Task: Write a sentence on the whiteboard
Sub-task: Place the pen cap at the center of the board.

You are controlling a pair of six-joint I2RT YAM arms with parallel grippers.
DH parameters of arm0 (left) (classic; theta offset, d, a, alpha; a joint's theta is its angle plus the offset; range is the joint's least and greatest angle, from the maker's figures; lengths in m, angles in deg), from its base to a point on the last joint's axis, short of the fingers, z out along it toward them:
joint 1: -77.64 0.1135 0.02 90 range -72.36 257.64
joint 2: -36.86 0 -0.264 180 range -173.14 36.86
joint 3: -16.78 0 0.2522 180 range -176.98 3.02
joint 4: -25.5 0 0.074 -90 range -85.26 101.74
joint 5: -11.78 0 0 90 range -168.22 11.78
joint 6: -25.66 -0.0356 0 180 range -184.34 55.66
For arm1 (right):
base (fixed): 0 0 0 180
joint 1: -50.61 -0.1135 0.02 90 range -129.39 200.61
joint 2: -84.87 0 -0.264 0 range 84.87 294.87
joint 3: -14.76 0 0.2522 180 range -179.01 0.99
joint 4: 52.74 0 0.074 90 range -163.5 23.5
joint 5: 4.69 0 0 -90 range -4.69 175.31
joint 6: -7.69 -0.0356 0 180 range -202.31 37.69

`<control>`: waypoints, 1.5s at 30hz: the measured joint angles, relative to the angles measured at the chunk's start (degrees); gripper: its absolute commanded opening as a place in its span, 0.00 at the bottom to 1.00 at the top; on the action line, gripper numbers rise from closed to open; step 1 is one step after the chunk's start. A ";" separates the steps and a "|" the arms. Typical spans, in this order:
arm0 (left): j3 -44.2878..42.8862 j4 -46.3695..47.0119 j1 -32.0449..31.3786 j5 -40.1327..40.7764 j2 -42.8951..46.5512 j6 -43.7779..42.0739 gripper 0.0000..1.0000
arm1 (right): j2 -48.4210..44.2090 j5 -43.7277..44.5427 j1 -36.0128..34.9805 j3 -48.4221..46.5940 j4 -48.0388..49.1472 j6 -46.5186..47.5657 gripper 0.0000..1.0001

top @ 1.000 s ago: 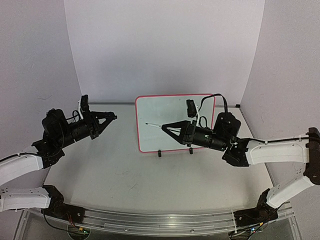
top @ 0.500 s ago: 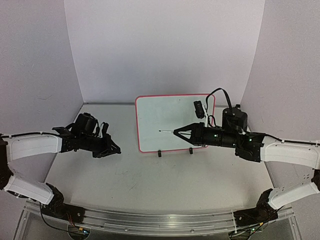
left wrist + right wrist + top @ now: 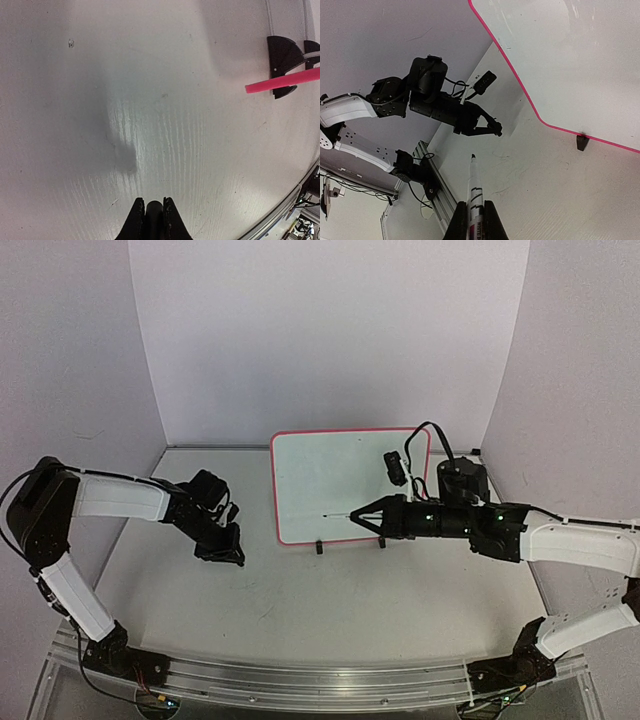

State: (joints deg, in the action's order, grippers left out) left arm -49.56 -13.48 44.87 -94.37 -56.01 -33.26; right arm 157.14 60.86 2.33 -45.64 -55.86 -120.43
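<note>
The whiteboard (image 3: pixel 330 465), white with a thin red-pink frame, stands upright at the back middle of the table on two small black feet. Its face (image 3: pixel 570 50) looks blank; no sentence is in view. My right gripper (image 3: pixel 363 517) is shut on a white marker (image 3: pixel 342 514), whose uncapped tip points left in front of the board's lower edge. In the right wrist view the marker (image 3: pixel 474 182) sticks out between the jaws of that gripper (image 3: pixel 475 207). My left gripper (image 3: pixel 229 552) points down at the table left of the board, shut on a small black cap (image 3: pixel 154 207).
The board's pink corner (image 3: pixel 285 80) and a black foot (image 3: pixel 280 55) show at the left wrist view's upper right. A metal rail (image 3: pixel 320 680) runs along the table's near edge. White walls close in the back and sides.
My left arm has swung from pointing towards the board to pointing down at the table near the board's lower left corner. My right gripper has lowered the marker towards the board's bottom edge.
</note>
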 measured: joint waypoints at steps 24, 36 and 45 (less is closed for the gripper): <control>-0.06 -4.13 0.11 5.69 0.57 -4.05 0.88 | 0.76 7.41 -1.00 0.00 -2.28 0.24 0.00; -12.40 -15.50 1.30 6.51 4.89 -13.40 0.94 | -0.21 12.17 -1.42 -3.70 -3.52 3.27 0.00; -31.36 -15.07 3.73 -5.76 1.93 -27.79 0.89 | 6.75 13.09 -2.87 -10.43 0.14 6.66 0.00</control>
State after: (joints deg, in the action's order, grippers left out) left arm -80.92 -28.55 48.60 -100.13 -54.08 -61.05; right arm 163.89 73.95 -0.53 -56.07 -55.71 -113.76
